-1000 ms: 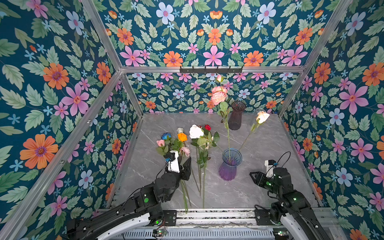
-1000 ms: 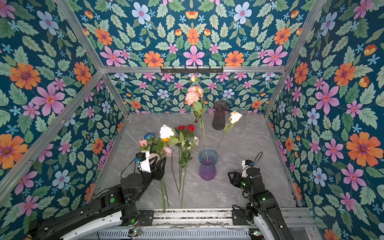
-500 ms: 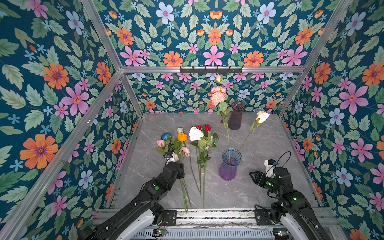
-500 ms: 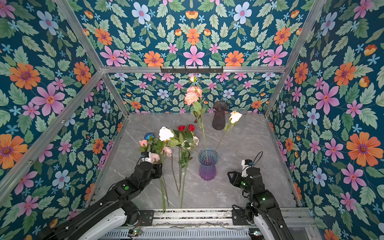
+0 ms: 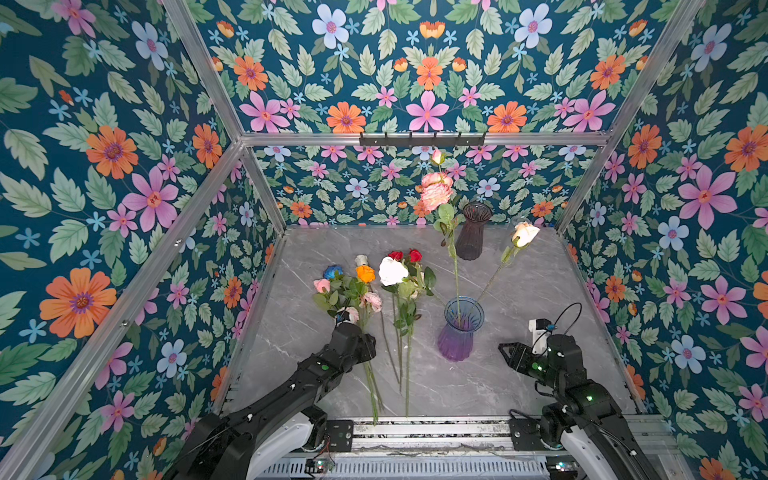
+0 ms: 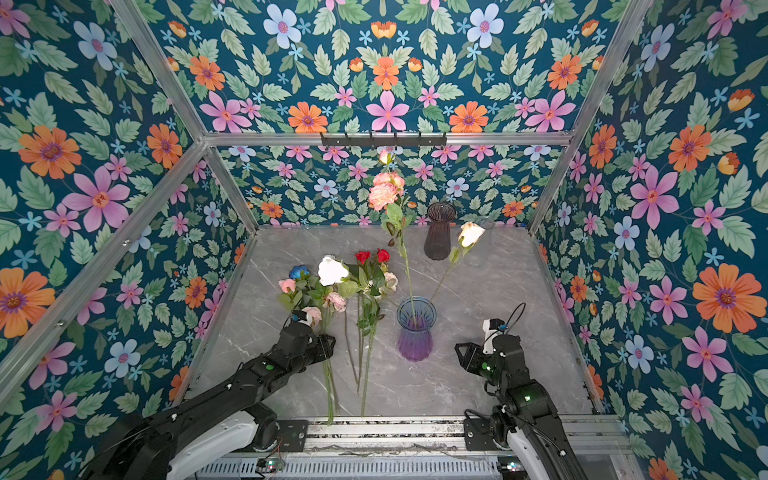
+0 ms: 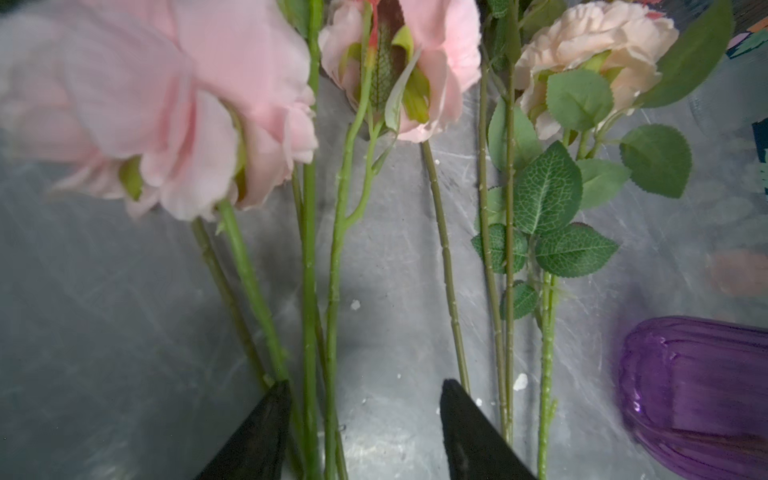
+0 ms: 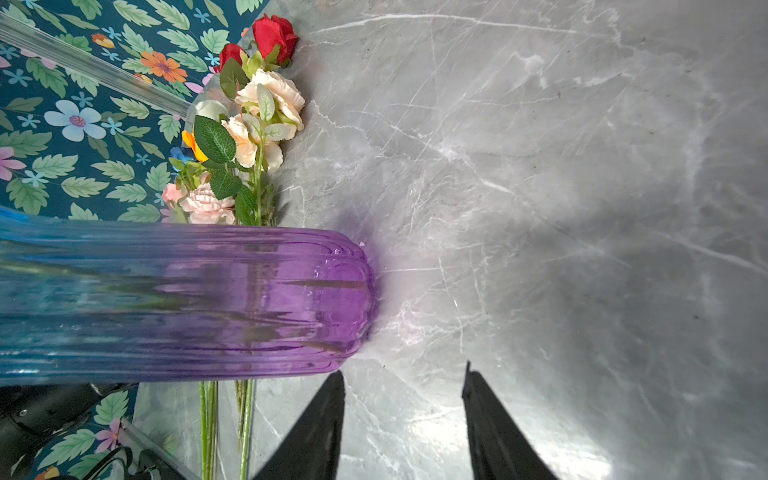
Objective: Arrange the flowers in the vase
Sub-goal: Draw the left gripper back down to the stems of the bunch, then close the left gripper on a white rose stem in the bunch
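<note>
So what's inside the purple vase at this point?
Two stems stand in the purple vase: a tall pink peony and a cream rose leaning right in both top views. Their lower ends are blurred by the ribbed tinted glass; nothing else shows inside.

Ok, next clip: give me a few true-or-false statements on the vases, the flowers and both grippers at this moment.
1. Two stems stand in the purple vase: a pink peony and a cream rose. True.
2. The dark vase at the back holds the red roses. False: no flower stands in it; the red roses lie on the table among the loose flowers.
3. The left gripper has its jaws apart, with green stems lying between them. True.
4. The right gripper is closed on a flower. False: it is open and empty, beside the purple vase.
</note>
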Motion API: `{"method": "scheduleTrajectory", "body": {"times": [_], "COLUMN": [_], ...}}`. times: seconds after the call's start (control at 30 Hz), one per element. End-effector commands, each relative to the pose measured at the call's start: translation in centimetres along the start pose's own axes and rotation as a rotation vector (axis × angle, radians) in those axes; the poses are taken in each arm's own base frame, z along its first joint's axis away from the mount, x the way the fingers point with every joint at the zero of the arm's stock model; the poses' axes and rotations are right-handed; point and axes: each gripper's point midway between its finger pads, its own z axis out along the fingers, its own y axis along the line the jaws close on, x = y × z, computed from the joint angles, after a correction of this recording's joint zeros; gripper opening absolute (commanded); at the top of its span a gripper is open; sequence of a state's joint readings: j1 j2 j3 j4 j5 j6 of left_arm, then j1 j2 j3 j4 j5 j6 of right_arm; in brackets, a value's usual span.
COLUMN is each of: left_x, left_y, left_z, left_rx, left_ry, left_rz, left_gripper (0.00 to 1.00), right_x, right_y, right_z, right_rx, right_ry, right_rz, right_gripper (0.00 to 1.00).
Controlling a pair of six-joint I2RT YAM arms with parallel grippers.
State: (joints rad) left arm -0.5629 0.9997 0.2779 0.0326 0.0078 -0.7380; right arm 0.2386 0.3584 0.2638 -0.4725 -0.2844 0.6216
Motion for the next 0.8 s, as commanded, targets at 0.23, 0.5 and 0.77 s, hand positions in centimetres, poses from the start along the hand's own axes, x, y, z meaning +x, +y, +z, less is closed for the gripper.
{"method": "scheduleTrajectory", "body": {"times": [0.23, 0.5, 0.77], "left_x": [-5.3, -5.0, -3.9], "left_y": [-3.1, -2.2, -5.0], "left_z": [0.1, -0.8, -1.1], "left_rx": [0.121, 0.103, 0.193], "left_ry": [-0.116, -0.117, -0.053], "left_rz": [-0.041, -0.039, 0.08], "left_gripper": [0.59, 0.56, 0.36], "right_x": [-0.5, -0.5, -0.6], "right_y": [0.3, 0.3, 0.3], "right_z": [-0.2, -0.2, -0.2], "right_rx": [-0.009, -0.009, -0.008], "right_ry": [-0.022, -0.024, -0.029], "right_rz": [-0.014, -0.014, -0.013], "right_gripper": [0.48, 0.48, 0.48]}}
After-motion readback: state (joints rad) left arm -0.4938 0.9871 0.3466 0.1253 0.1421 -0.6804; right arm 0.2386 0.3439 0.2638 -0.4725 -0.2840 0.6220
